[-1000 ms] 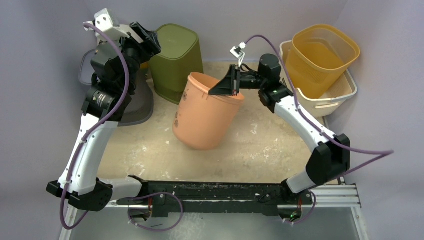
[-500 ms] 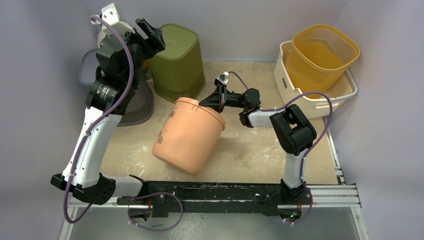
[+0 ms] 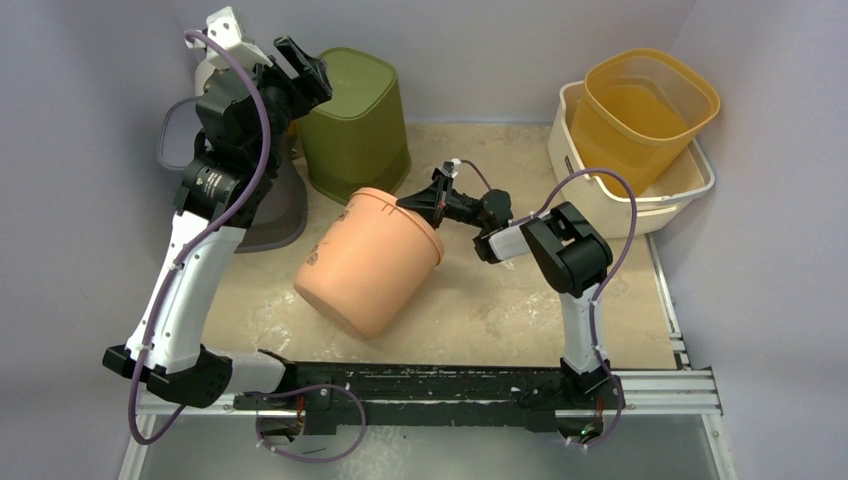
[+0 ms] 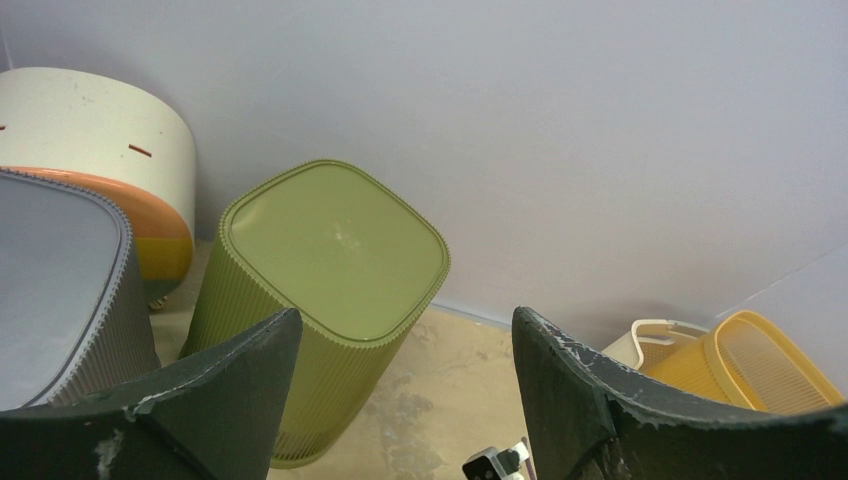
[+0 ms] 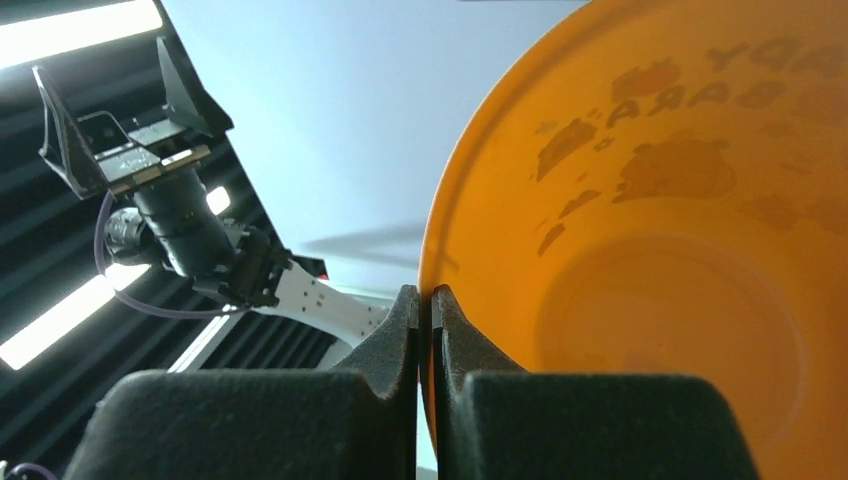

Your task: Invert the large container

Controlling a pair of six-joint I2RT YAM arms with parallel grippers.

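The large orange container point(image 3: 370, 262) lies tipped over in the middle of the table, its base toward the near left and its mouth toward the far right. My right gripper point(image 3: 418, 203) is shut on its rim at the upper right. In the right wrist view the rim point(image 5: 430, 260) runs between the two closed fingers and the orange inside point(image 5: 660, 250) fills the right side. My left gripper point(image 3: 300, 62) is open and empty, raised high at the back left above the green bin point(image 3: 352, 122); its fingers point(image 4: 240, 380) frame that bin point(image 4: 320, 300) from above.
An inverted green bin stands at the back. A grey bin point(image 3: 268, 208) and a white and orange tub point(image 4: 110, 160) are at the back left. A yellow basket point(image 3: 645, 105) sits inside a cream basket point(image 3: 672, 195) at the back right.
The right gripper has pulled the orange container down and toward the near left, tipping it from leaning upright to lying on its side. The left arm shifted slightly, then held still.
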